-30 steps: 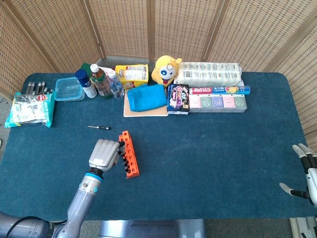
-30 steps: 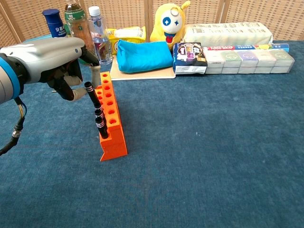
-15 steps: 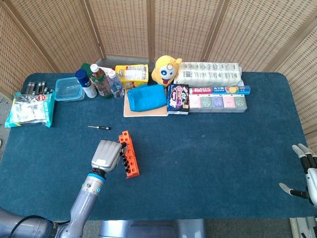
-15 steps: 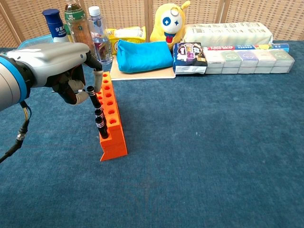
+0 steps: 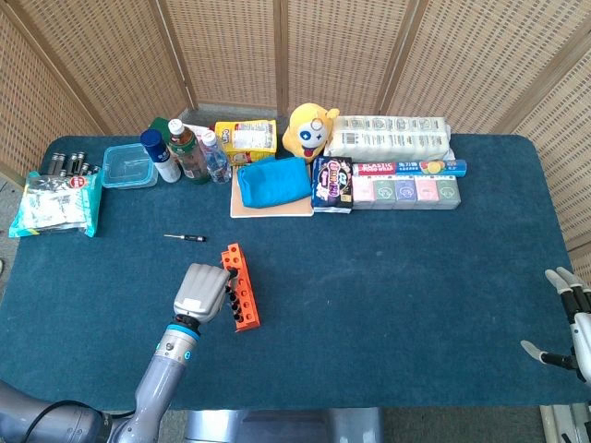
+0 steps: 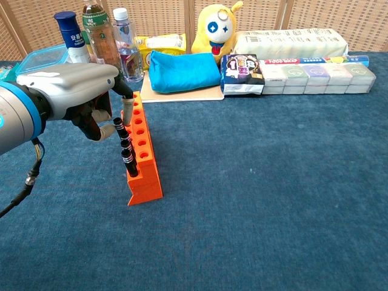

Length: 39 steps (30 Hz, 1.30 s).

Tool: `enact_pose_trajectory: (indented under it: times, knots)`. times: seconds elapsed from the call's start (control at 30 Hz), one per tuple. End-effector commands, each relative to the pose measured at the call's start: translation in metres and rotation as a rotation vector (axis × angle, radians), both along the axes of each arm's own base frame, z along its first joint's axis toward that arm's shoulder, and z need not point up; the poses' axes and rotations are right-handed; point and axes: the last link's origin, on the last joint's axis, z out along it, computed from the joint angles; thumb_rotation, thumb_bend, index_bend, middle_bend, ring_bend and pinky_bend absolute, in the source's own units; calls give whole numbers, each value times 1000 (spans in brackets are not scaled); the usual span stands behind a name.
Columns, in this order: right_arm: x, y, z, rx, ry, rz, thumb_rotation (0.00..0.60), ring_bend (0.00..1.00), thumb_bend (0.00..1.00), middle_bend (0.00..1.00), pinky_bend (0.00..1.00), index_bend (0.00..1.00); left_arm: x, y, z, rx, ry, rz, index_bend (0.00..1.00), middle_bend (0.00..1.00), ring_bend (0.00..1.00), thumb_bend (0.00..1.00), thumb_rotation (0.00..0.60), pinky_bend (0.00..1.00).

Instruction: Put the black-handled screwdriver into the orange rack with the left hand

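Observation:
The orange rack (image 5: 242, 288) (image 6: 141, 151) stands on the blue cloth, left of centre, with its row of holes running away from me. Four black-handled screwdrivers stand in its left side. My left hand (image 5: 201, 293) (image 6: 71, 97) is pressed against the rack's left side and pinches the rearmost black-handled screwdriver (image 6: 120, 128), whose shaft sits down in a hole. The three nearer screwdrivers (image 6: 128, 157) stand free. In the head view the hand covers only part of the handles. My right hand (image 5: 569, 320) hangs off the table's right edge, fingers apart, holding nothing.
A small black screwdriver (image 5: 185, 237) lies on the cloth behind the rack. Along the back edge stand bottles (image 6: 124, 43), a clear box (image 5: 129, 165), a blue pouch (image 6: 183, 70), a yellow plush toy (image 6: 217, 27) and packaged goods (image 6: 315, 74). A packet (image 5: 57, 201) lies far left.
My left hand moved down and closer to the rack, lowering the held screwdriver from above the holes until it sits in the rack. The right hand has not moved.

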Motion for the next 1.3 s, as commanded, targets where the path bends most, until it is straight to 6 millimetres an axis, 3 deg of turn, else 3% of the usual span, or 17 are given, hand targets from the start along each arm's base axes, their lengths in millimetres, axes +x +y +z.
enact_pose_trajectory:
  times: [0.03, 0.33, 0.6, 0.97, 1.3]
  knots:
    - [0, 0, 0, 0, 0, 1, 600, 77, 0, 56, 233, 55, 0, 0, 0, 4, 6, -1, 502, 1000, 1000, 428, 600, 1000]
    - [0, 1, 1, -4, -2, 3, 600, 78, 0, 56, 235, 56, 1, 0, 1, 13, 18, 1, 343, 1000, 1000, 428, 600, 1000]
    - [0, 1, 1, -3, -1, 4, 600, 77, 0, 56, 238, 55, 3, 0, 4, 17, -5, 0, 305, 1000, 1000, 426, 600, 1000]
    - [2, 1, -1, 3, 2, 8, 600, 78, 0, 57, 239, 56, 1, 6, 39, 101, -85, -11, 289, 1000, 1000, 407, 600, 1000]
    - [2, 0, -3, 8, 7, 3, 600, 77, 0, 56, 240, 56, -6, 11, 19, 64, -48, -20, 283, 1000, 1000, 376, 600, 1000]
